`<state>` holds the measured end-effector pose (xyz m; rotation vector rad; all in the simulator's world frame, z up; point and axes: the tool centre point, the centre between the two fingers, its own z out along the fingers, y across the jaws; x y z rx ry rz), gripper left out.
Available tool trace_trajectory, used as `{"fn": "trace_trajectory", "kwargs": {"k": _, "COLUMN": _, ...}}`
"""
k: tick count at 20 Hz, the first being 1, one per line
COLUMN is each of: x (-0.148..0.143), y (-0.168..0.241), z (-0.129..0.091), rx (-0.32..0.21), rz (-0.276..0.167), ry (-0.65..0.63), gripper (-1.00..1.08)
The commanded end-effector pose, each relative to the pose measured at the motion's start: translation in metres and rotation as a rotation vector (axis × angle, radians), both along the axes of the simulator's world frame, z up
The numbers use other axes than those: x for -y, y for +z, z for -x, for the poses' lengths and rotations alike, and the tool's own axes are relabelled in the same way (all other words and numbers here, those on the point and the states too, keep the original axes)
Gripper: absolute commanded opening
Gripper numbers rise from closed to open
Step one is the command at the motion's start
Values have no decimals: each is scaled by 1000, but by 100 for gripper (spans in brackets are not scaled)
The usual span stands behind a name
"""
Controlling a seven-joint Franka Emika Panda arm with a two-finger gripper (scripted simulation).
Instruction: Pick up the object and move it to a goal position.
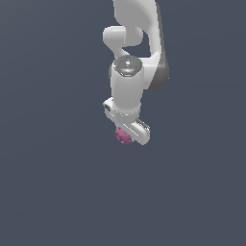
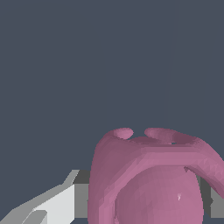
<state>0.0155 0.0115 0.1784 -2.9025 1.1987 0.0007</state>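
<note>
The object [image 1: 123, 136] is a small magenta-pink knobbly lump, sitting at the tip of the white gripper [image 1: 129, 136] in the middle of the exterior view. In the wrist view the object [image 2: 153, 179] fills the space between the two fingers, with one grey-white finger [image 2: 57, 205] on one side and the edge of the other finger [image 2: 215, 202] on the other. The gripper [image 2: 146, 203] is shut on the object. The arm's hand hides part of the object in the exterior view.
The white arm [image 1: 134, 57] reaches down from the top of the exterior view. Around it there is only a plain dark grey-blue surface [image 1: 53, 182]. No goal marker shows.
</note>
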Motion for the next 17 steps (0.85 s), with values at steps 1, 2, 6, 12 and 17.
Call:
{"fn": "trace_trajectory", "kwargs": {"k": 1, "x": 5, "y": 26, "z": 5, "rx": 0, "rz": 0, "ry": 0, "gripper": -100}}
{"fn": "trace_trajectory", "kwargs": {"k": 2, "x": 7, "y": 36, "z": 7, "rx": 0, "rz": 0, "ry": 0, "gripper": -100}}
{"fn": "trace_trajectory", "kwargs": {"k": 6, "x": 14, "y": 69, "z": 12, "rx": 0, "rz": 0, "ry": 0, "gripper": -100}}
{"fn": "trace_trajectory", "kwargs": {"k": 12, "x": 20, "y": 100, "z": 16, "rx": 0, "rz": 1, "ry": 0, "gripper": -100}}
{"fn": "trace_trajectory", "kwargs": {"k": 17, "x": 21, "y": 108, "z": 17, "rx": 0, "rz": 2, "ry": 0, "gripper": -100}}
